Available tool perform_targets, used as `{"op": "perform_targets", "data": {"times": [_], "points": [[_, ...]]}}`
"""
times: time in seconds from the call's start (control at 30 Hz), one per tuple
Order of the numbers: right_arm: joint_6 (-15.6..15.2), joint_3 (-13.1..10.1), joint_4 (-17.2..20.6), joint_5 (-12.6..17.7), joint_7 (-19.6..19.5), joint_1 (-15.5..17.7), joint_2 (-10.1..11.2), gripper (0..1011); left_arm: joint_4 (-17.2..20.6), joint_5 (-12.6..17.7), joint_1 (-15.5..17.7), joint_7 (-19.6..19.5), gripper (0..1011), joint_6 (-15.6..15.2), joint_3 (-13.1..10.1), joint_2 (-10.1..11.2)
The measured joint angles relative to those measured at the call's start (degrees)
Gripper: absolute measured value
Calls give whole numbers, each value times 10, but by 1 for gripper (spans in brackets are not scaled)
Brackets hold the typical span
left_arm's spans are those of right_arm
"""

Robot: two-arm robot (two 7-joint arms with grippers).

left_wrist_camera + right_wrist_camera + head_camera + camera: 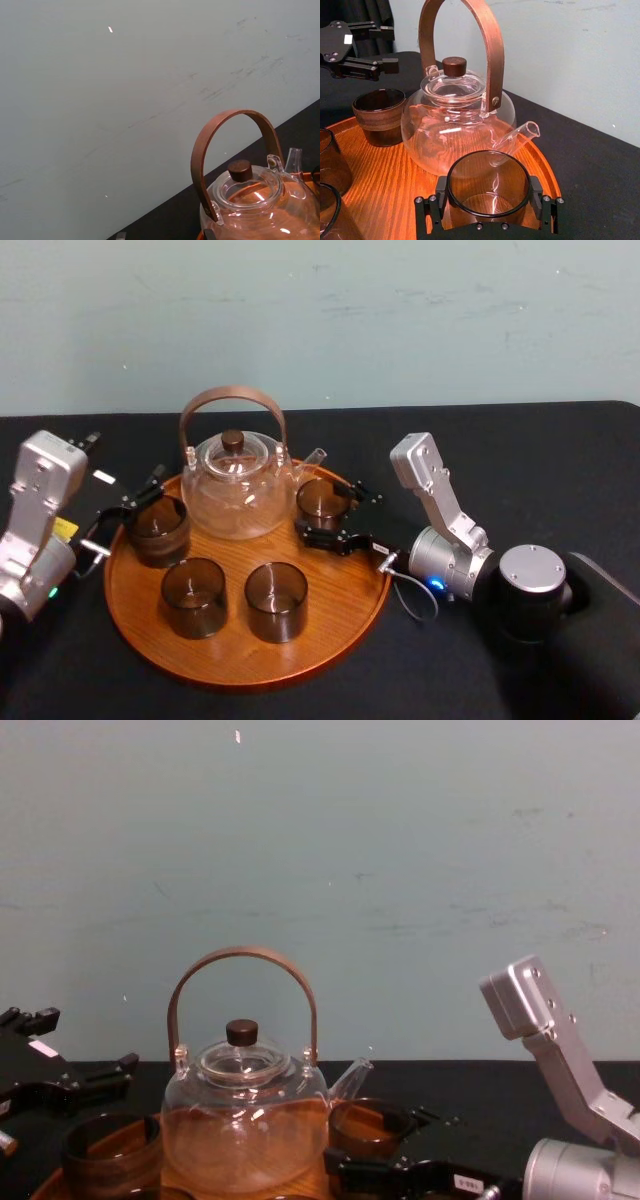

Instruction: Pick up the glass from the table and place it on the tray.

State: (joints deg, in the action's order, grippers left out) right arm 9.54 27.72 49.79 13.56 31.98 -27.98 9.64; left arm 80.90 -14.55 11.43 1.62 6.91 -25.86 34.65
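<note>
R gripper (488, 196): jaws sit either side of the glass (322, 500), wide open round it in the R wrist view, so we read it as not yet grasping. Whether the base rests on the wood or hangs just above it, we can't tell.

Glass is at centre-right of the head frame, inside the rim of the tray (300, 665), just beside the spout of the teapot (235, 485), which is mid-tray towards the top of the frame. Three other glasses (193, 595) stand on the tray: one at left beside the teapot, two at the front, lower centre.

L gripper (390, 47): jaws spread, nothing between them; it hangs at the tray's left edge, near the left glass, apart from it as far as we can see.

Progress, our call: pick-up and carry look still to come, since the glass is still between open jaws. Left to do: close the jaws on it and lift it w/o nudging the spout or tipping the glass.
</note>
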Motion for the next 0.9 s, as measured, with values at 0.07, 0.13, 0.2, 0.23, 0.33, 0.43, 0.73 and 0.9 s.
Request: {"op": "perform_targets", "data": {"times": [0.07,0.13,0.2,0.23,0.33,0.43,0.73,0.9], "points": [[0,0,0,0,0,0,0,1002,0,0,0,0,1002,0,0,0],[0,0,0,0,0,0,0,1002,0,0,0,0,1001,0,0,0],[0,-1,2,1,2,1,1,1003,0,0,0,0,1001,0,0,0],[0,-1,4,2,3,1,2,1003,0,0,0,0,1001,0,0,0],[-1,-5,20,7,7,7,8,1002,0,0,0,0,1001,0,0,0],[-3,-8,37,11,7,13,14,1002,0,0,0,0,1001,0,0,0],[-7,-16,84,22,4,31,31,1002,0,0,0,0,1001,0,0,0],[-7,-21,110,29,3,41,41,1003,0,0,0,0,1001,0,0,0]]}}
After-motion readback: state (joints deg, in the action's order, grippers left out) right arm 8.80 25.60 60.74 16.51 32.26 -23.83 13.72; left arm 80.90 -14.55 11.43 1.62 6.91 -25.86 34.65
